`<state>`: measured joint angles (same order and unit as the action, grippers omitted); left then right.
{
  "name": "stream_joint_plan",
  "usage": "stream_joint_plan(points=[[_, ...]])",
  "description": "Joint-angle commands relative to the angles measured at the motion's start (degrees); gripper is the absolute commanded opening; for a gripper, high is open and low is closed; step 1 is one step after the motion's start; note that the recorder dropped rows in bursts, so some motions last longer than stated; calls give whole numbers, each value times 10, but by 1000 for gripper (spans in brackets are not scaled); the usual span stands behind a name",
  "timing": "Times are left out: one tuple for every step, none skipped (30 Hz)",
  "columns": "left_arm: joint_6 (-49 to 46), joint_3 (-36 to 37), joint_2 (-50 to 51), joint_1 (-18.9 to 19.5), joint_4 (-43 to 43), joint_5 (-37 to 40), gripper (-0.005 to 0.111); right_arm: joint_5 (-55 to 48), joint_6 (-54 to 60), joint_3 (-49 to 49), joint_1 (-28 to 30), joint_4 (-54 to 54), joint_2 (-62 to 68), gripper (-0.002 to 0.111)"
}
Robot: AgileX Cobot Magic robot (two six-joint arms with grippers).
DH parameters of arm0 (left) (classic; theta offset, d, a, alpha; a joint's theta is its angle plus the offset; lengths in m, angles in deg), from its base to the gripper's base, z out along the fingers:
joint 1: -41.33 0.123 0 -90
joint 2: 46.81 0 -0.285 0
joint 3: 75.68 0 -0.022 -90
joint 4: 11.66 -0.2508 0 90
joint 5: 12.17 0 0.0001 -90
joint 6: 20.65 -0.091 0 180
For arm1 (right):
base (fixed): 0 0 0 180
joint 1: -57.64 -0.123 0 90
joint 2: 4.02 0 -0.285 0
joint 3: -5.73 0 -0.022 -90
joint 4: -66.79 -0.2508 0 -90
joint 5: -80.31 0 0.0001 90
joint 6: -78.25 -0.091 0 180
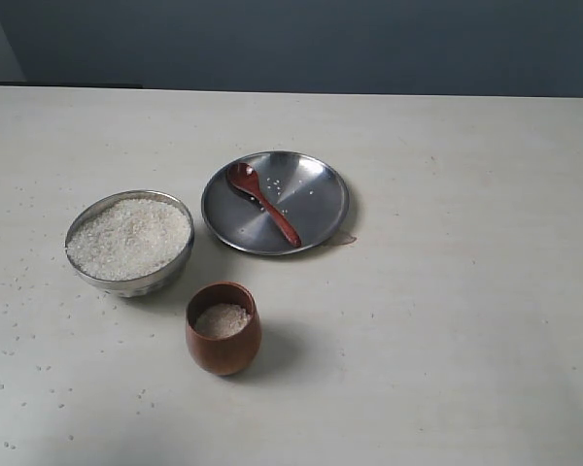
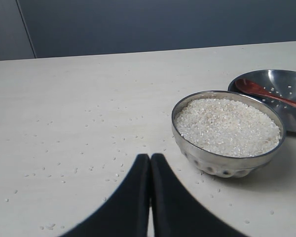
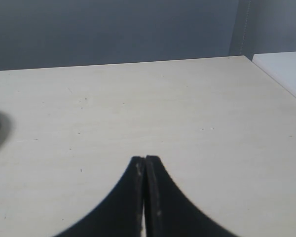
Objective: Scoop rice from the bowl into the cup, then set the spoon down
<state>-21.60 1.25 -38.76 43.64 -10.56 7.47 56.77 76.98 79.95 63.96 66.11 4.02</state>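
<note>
Spoon (image 1: 263, 203): lies in plate (image 1: 316, 189);
Bowl (image 1: 141, 284): filled with rice (image 1: 128, 237);
Cup (image 1: 223, 351): partly filled; near bowl;
Left gripper (image 2: 149, 157): closed, empty;
Right gripper (image 3: 144, 159): closed, empty

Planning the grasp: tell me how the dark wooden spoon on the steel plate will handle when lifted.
The slim, glossy reddish-brown wooden spoon probably stays stiff and light. Its thin polished handle may slip. On the smooth round steel plate it could skid if nudged.
</note>
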Motion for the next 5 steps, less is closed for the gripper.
stream_joint_plan(points=[[3, 3, -3, 1, -3, -5, 0, 1, 0, -2, 3, 1, -3, 0], [3, 3, -3, 1, -3, -5, 0, 1, 0, -2, 3, 1, -3, 0], [3, 3, -3, 1, -3, -5, 0, 1, 0, -2, 3, 1, -3, 0], [3, 3, -3, 1, -3, -5, 0, 1, 0, -2, 3, 1, -3, 0], [3, 3, -3, 1, -3, -5, 0, 1, 0, -2, 3, 1, -3, 0]])
